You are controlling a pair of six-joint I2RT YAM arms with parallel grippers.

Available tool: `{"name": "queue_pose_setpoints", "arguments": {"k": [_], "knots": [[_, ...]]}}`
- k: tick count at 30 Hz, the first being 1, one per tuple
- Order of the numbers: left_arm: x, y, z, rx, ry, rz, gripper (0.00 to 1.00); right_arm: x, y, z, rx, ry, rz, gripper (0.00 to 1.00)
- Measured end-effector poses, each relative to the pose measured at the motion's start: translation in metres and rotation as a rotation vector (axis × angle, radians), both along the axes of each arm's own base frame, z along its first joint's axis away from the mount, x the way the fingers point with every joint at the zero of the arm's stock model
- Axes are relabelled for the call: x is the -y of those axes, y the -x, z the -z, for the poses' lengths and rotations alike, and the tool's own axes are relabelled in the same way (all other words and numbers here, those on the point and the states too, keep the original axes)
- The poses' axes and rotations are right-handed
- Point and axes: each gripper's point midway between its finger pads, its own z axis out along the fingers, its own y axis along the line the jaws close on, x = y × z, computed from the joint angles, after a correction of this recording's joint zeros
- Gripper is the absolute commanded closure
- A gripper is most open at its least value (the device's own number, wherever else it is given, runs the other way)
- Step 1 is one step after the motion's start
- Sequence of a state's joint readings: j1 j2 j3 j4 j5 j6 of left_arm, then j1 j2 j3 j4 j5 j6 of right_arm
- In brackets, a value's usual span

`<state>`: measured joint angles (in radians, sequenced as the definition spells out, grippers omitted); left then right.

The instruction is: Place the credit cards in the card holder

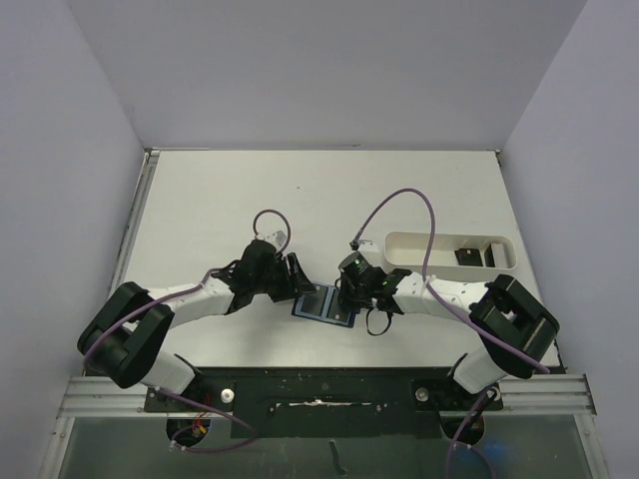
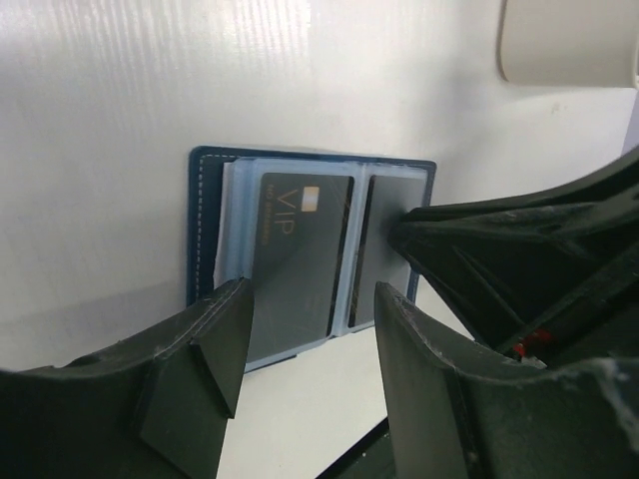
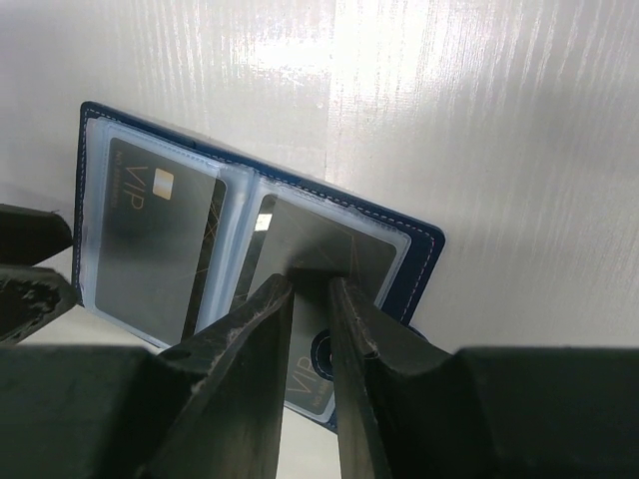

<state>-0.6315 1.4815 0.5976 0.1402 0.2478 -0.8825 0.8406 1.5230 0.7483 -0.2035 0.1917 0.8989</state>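
Observation:
The card holder (image 1: 312, 304) lies open and flat on the table between the two arms, navy rim (image 2: 200, 230) (image 3: 419, 249) showing round pale blue pockets. A dark grey VIP credit card (image 2: 295, 259) (image 3: 150, 230) sits in its left pocket. A second dark card (image 3: 310, 235) (image 2: 384, 210) lies in the right pocket. My right gripper (image 3: 312, 281) (image 1: 346, 297) stands over it, jaws a narrow gap apart, tips touching the card's face. My left gripper (image 2: 312, 334) (image 1: 300, 276) is open at the holder's left half, holding nothing.
A long white tray (image 1: 419, 242) (image 2: 569, 45) stands at the back right with a black item and a white one in its right end. Purple cables loop over both arms. The table's black front rail (image 1: 319, 384) runs behind the arm bases.

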Motion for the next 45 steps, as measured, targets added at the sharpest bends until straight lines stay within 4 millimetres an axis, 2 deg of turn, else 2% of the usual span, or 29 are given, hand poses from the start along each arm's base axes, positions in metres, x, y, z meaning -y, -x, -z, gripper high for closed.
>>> {"name": "queue_pose_setpoints", "arguments": {"k": [3, 6, 17, 29, 33, 41, 45], "knots": [[0.001, 0.001, -0.011, 0.026, 0.011, 0.001, 0.5, 0.0, 0.0, 0.0, 0.002, 0.0, -0.001, 0.77], [0.002, 0.001, -0.013, 0.032, 0.012, 0.002, 0.5, 0.0, 0.0, 0.0, 0.002, 0.0, -0.001, 0.77], [0.001, 0.006, 0.01, -0.012, -0.038, 0.021, 0.5, 0.0, 0.0, 0.0, 0.002, 0.0, -0.001, 0.77], [0.005, 0.005, 0.01, -0.006, -0.025, 0.033, 0.51, 0.0, -0.002, 0.001, 0.009, 0.002, 0.004, 0.77], [0.009, 0.009, 0.006, -0.018, -0.004, 0.038, 0.53, -0.001, -0.004, 0.0, 0.014, -0.003, 0.004, 0.77], [0.024, 0.014, -0.019, -0.008, 0.11, 0.061, 0.54, -0.002, -0.005, 0.0, 0.018, -0.007, 0.004, 0.77], [0.027, 0.017, -0.023, -0.016, 0.144, 0.063, 0.54, -0.002, -0.005, 0.001, 0.02, -0.008, 0.005, 0.77]]}}
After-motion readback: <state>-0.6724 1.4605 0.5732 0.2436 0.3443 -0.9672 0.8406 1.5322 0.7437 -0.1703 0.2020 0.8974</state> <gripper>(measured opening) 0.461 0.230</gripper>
